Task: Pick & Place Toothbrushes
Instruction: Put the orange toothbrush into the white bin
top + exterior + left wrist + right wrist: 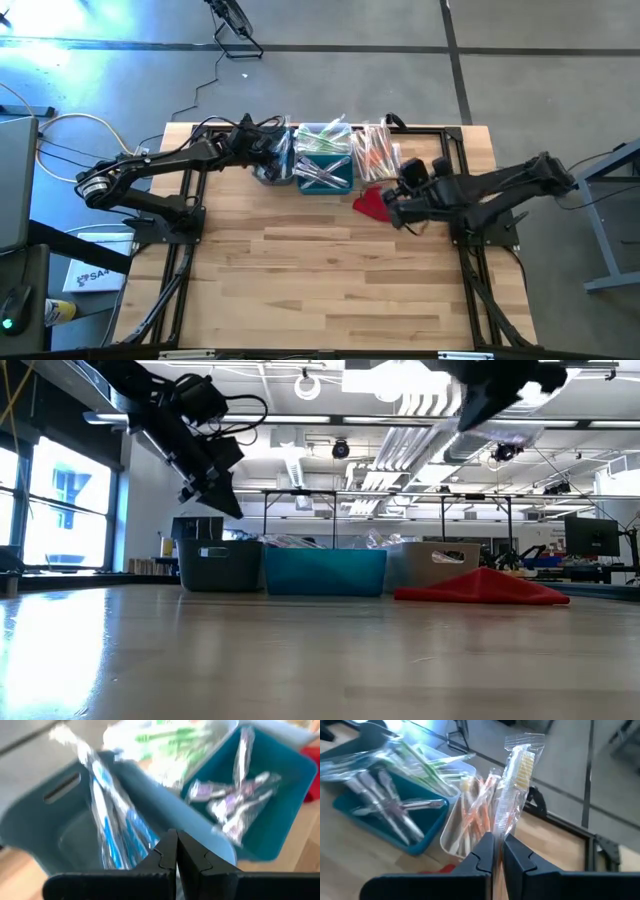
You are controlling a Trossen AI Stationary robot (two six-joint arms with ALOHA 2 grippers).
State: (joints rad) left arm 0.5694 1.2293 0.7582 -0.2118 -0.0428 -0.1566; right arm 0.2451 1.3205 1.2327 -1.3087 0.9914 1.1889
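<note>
My right claw (pixel 495 842) is pinched on one wrapped toothbrush (pixel 512 795), yellow-bristled, which stands up from my fingertips above the bench's far edge, right of the middle. Just below it sits the white bin (pixel 451 832) with the orange-handled brushes (pixel 479 812); next along that edge comes the teal bin (pixel 380 827) with pale-handled ones, then a grey bin (pixel 35 827) holding blue ones (pixel 112 840). A clear tray of green-handled brushes (pixel 170 742) lies behind the teal bin (right against it, as far as I can make out).

My left claw (pixel 176 852) hangs over the grey bin, fingers pressed together with nothing between them.

A red cloth (pixel 372 203) lies on the bench just in front of the white bin, beside my right wrist. From table height it covers the white bin's lower right corner, and my right arm is cut off at the top of that view.
</note>
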